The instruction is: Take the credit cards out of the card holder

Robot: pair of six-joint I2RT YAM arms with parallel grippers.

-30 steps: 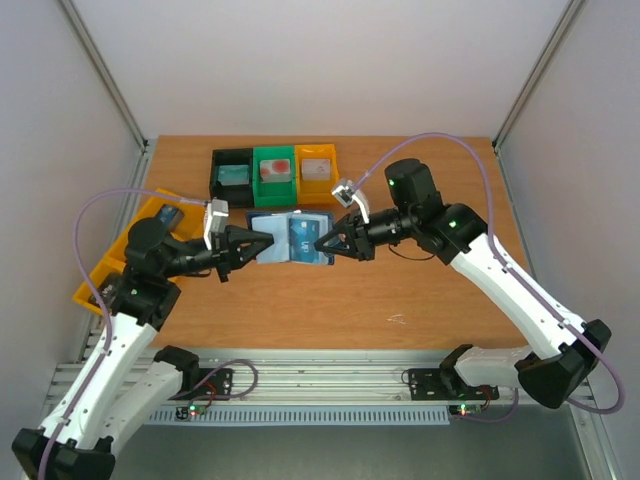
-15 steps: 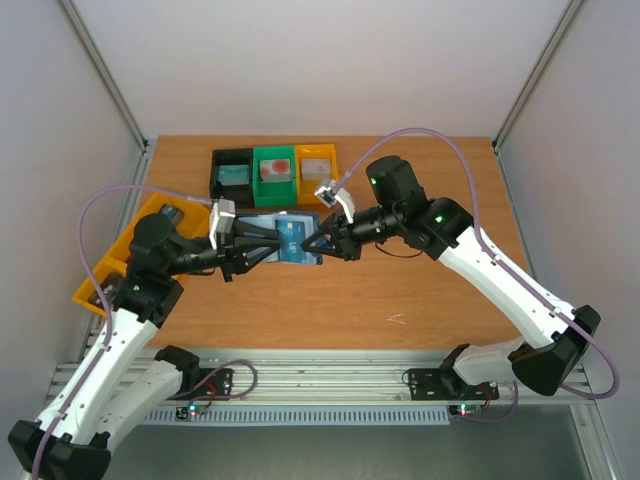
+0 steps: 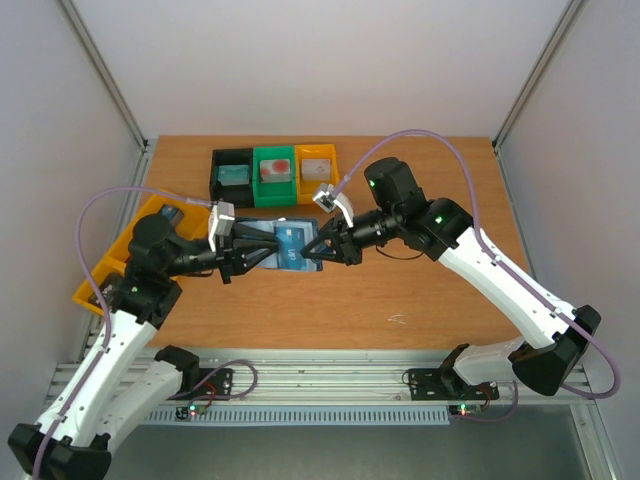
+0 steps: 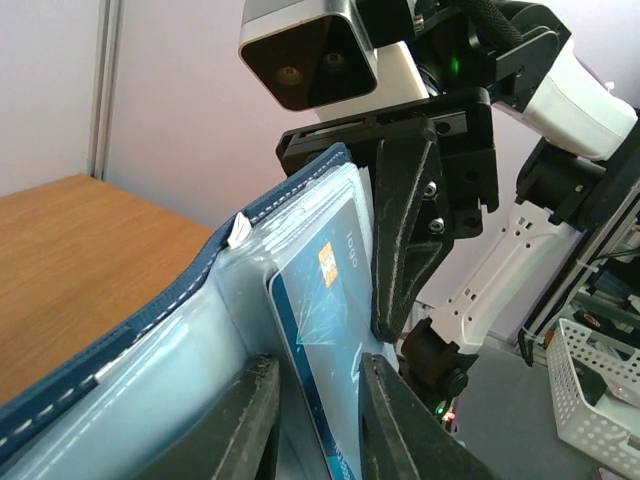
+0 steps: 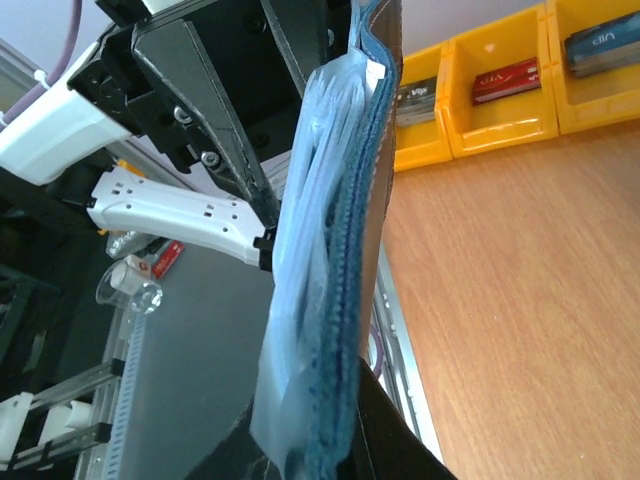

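Tabletop (image 3: pixel 420 290) and the far-edge bins (image 3: pixel 273 150) are unchanged.

Right arm (image 3: pixel 500 275) has barely moved: it shifted slightly left and took the holder (image 3: pixel 290 240) with it. A second ago the holder was held open in the air over mid-tabletop. Now it is still held open over the middle, slightly left of centre, with the right claw (image 3: pixel 318 250) clamped on its cover and pages. It is clear of the wood.

Left claw (image 3: pixel 262 252) was closed beside the holder a second ago. Its jaws are now a little apart and pushed in at the holder's open side.

Left wrist view shows a blue card (image 4: pixel 330 300) in the front clear pocket, its lower end between the left fingers (image 4: pixel 245 420). Can't tell if the pads bite the card or only straddle it.

My read:
- Holder is braced, and pulling this card is the step in hand. The card isn't out yet.
- Next move: close on the card alone, not the pocket film.
- Then pull along the pocket while the right claw holds firm.
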